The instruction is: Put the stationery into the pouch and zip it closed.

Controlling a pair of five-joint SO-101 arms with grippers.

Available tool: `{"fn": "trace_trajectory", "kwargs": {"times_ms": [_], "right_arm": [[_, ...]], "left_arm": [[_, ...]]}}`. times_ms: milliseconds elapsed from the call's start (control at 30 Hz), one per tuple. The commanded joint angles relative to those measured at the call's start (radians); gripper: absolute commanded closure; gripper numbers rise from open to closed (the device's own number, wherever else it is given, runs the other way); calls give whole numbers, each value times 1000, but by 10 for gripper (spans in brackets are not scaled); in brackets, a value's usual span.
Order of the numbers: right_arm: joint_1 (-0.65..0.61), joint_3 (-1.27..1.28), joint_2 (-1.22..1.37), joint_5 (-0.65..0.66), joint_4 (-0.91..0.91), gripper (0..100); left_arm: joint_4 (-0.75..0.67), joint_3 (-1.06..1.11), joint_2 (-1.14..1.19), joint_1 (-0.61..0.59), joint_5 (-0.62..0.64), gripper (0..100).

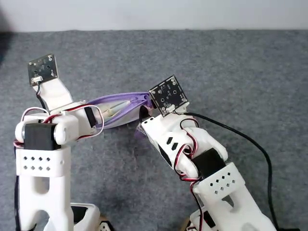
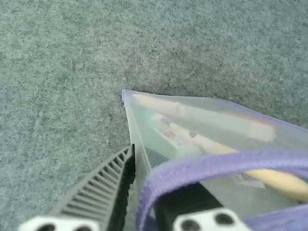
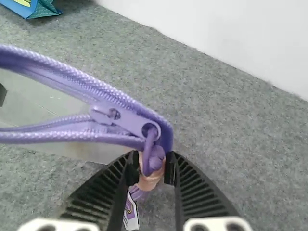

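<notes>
Right pincer (image 3: 150,169) pinches zipper pull (image 3: 152,153); left pincer (image 2: 148,185) clamps pouch (image 2: 207,127) edge; tag (image 3: 130,211) print illegible.

Rough grey felt (image 1: 231,62) covers the table under a pouch (image 2: 207,120) of frosted, translucent plastic, edged with a purple woven-cloth zip (image 3: 72,79). Its slider (image 3: 113,116) carries a smooth coat with a slight sheen; the pull (image 3: 153,159) looks like smooth plastic. The fingers (image 3: 98,190) are ribbed matt black plastic, the arms (image 1: 41,161) matt white plastic. The wall (image 3: 231,33) is smooth and matt.
</notes>
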Motion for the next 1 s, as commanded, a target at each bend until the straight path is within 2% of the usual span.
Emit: {"fn": "trace_trajectory", "kwargs": {"times_ms": [0,133,467,633,967], "right_arm": [[4,-20,27,14,-1,922],[4,-17,27,14,2,855],[18,-17,21,14,15,916],[62,-25,18,49,44,915],[62,-81,16,58,119,914]], "left_arm": [[2,-1,-3,-2,11,987],[0,-1,-3,-2,11,987],[2,-1,-3,-2,11,987],[5,-1,-3,-2,11,987],[0,-1,-3,-2,11,987]]}}
